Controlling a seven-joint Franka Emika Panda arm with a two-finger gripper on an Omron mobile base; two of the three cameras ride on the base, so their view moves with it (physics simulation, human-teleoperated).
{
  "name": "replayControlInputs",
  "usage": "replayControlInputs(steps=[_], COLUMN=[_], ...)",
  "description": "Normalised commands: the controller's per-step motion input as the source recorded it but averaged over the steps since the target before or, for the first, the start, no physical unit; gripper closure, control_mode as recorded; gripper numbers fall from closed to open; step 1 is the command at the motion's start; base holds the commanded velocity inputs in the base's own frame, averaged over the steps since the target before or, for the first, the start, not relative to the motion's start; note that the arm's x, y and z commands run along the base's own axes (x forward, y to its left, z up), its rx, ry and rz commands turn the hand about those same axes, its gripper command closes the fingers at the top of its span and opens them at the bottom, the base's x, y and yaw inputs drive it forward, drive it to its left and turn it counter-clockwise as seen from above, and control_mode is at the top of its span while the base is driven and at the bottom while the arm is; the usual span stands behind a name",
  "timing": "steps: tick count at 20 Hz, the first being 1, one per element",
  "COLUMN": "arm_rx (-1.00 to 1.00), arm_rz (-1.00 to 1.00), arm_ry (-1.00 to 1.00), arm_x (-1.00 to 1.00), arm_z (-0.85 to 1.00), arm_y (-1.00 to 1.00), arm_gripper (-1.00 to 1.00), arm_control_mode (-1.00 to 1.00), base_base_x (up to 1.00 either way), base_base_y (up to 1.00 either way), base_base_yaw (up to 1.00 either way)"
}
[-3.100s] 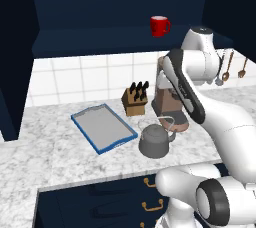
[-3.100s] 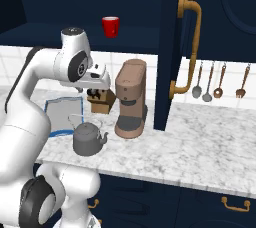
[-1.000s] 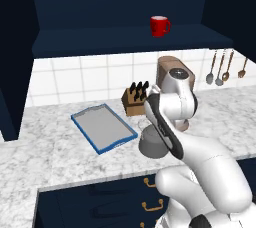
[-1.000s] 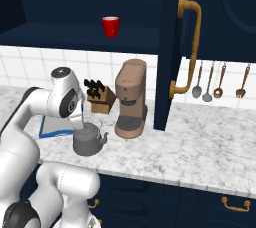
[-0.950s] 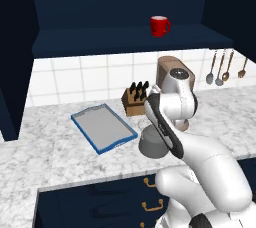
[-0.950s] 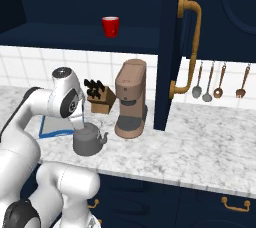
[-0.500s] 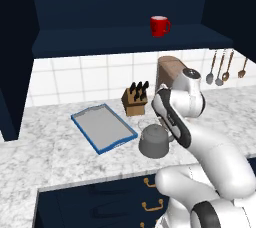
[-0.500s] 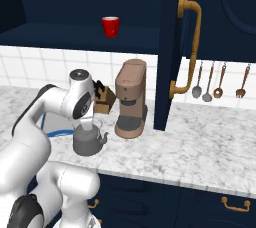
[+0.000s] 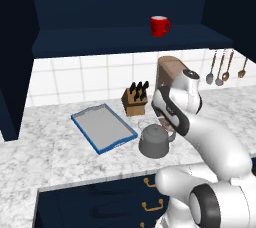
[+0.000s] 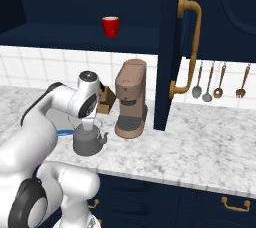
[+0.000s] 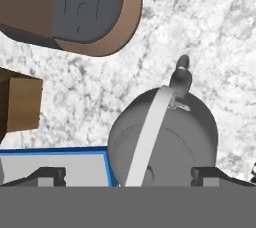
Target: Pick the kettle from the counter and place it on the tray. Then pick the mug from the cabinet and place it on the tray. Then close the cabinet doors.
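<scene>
Kettle sits on the counter just beside the tray, coffee machine close behind. Our gripper hangs right above its handle, jaws spread wide, gripping nothing. Mug waits on the cabinet shelf.

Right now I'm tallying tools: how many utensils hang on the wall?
4, side by side on the backsplash right of the coffee machine: ladle, spoon, two other utensils. More may be hidden behind the cabinet door.
</scene>
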Motion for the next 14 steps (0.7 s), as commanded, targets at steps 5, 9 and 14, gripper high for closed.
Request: replayControlInputs(steps=[5,9,14], arm_rx=[0.03,0.00,0.00], arm_rz=[-0.08,-0.01,0.00], arm_ry=[0.05,0.09,0.09], arm_x=[0.19,0.12,0.01], arm_z=[-0.11,-0.10,-0.21], arm_y=[0.00,0.00,0.03], arm_gripper=[-1.00,-1.00,-1.00], arm_control_mode=[-1.00,-1.00,-1.00], base_base_x=[0.00,0.00,0.00], base_base_y=[0.00,0.00,0.00], base_base_yaw=[0.00,0.00,0.00])
